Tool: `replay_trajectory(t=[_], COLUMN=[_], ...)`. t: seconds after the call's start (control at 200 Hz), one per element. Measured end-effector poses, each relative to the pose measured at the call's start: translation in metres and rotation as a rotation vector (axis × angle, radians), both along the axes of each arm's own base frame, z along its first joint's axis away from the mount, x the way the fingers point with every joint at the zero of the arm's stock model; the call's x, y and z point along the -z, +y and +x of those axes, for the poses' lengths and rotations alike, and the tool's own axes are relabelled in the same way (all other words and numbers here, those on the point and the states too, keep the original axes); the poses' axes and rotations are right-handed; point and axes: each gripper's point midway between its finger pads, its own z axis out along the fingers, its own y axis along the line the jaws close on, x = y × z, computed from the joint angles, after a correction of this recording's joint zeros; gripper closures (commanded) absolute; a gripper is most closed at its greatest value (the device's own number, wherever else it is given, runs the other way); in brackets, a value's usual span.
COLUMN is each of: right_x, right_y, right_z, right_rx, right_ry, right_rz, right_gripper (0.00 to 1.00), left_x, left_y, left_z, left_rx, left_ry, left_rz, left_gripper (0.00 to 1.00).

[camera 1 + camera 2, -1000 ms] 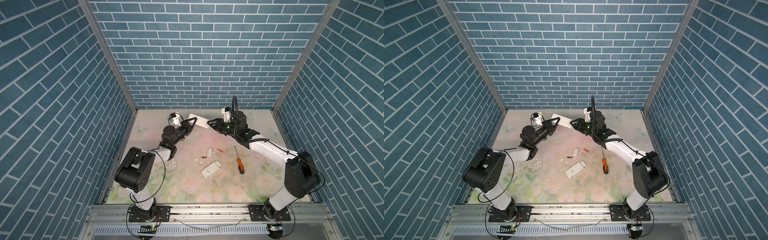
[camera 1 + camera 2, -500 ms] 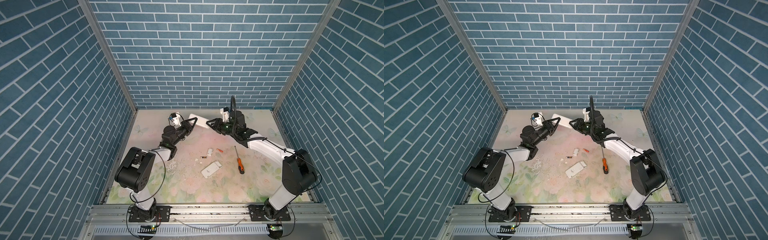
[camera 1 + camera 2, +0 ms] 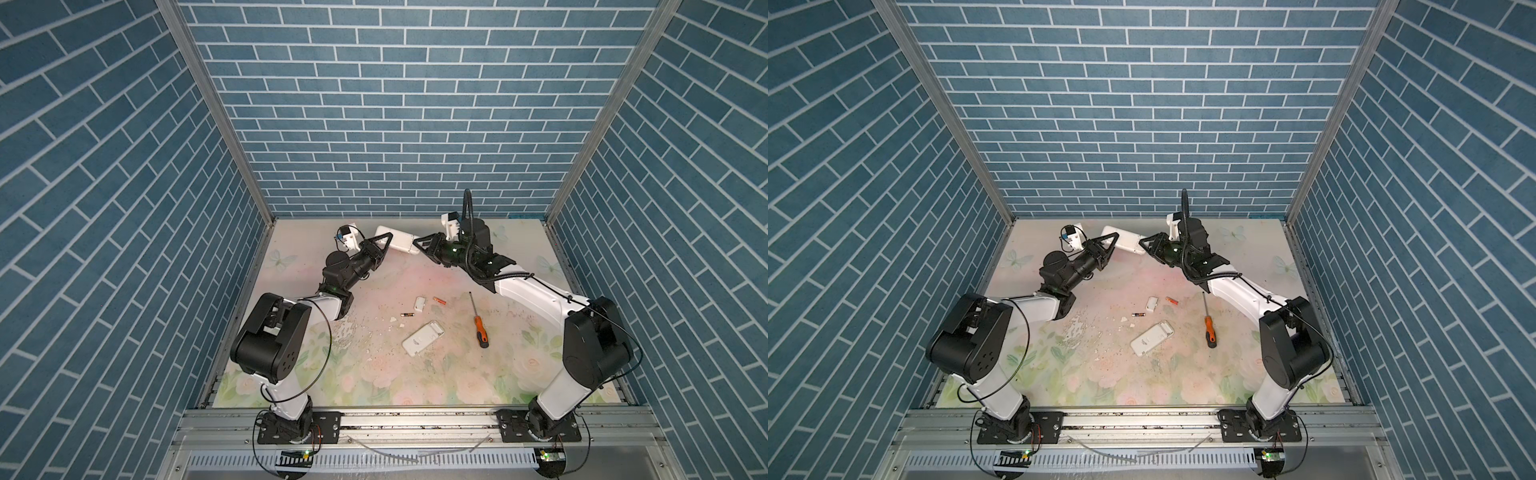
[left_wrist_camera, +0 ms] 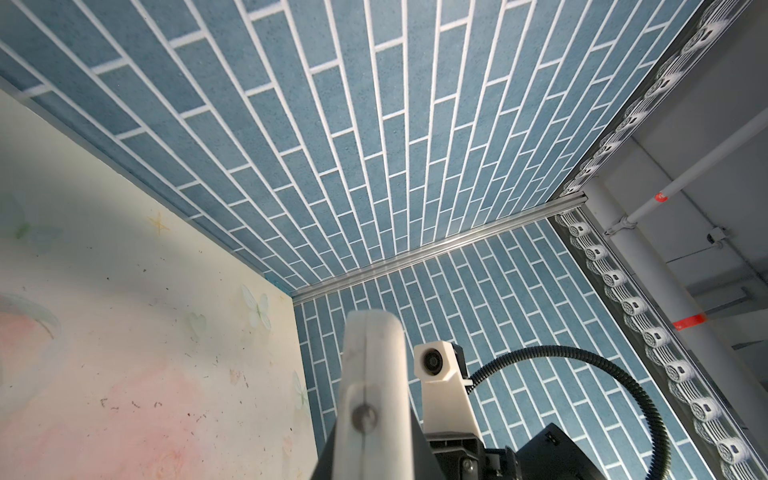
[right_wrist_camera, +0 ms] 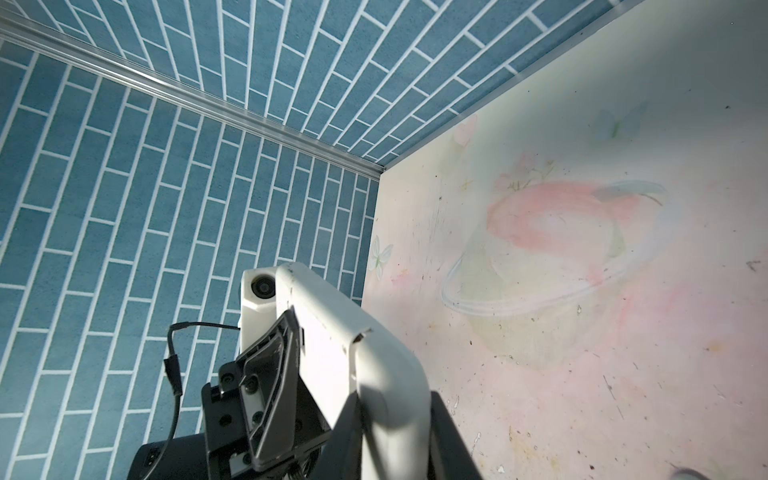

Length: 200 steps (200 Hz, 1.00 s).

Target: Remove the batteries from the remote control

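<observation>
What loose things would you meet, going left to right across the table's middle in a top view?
Black battery → small white cover → orange battery → screwdriver. The large white flat piece spans several of these, so it is left out.

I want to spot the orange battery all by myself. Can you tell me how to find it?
Look at the middle of the flowery table, where a small white cover lies. The orange battery lies just right of that cover. It is far shorter than the orange-and-black screwdriver further right, and brighter than the dark battery on the cover's other side.
</observation>
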Motion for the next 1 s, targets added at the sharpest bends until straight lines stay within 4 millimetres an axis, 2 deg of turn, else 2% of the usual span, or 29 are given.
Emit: replay_trajectory(t=[0.15,0.745,1.0], right_x=[0.001,0.010,0.009], right_y=[0.001,-0.009,-0.013], right_z=[-0.001,-0.007,-0.010], right_rx=[-0.003,0.018,0.023], right_ry=[-0.001,0.035,0.045], right_rz=[-0.006,-0.070,-0.079], right_gripper=[0.63,0.66,0.75], left_x=[0.000,0.003,-0.005], left_y=[-0.003,-0.012,-0.013], left_z=[-0.002,-0.003,-0.006], left_rx=[0.012,0.041,0.043], left_ry=[-0.012,-0.057,-0.090], left_rz=[0.012,0.108,0.176], left_gripper=[1.00,1.00,1.00])
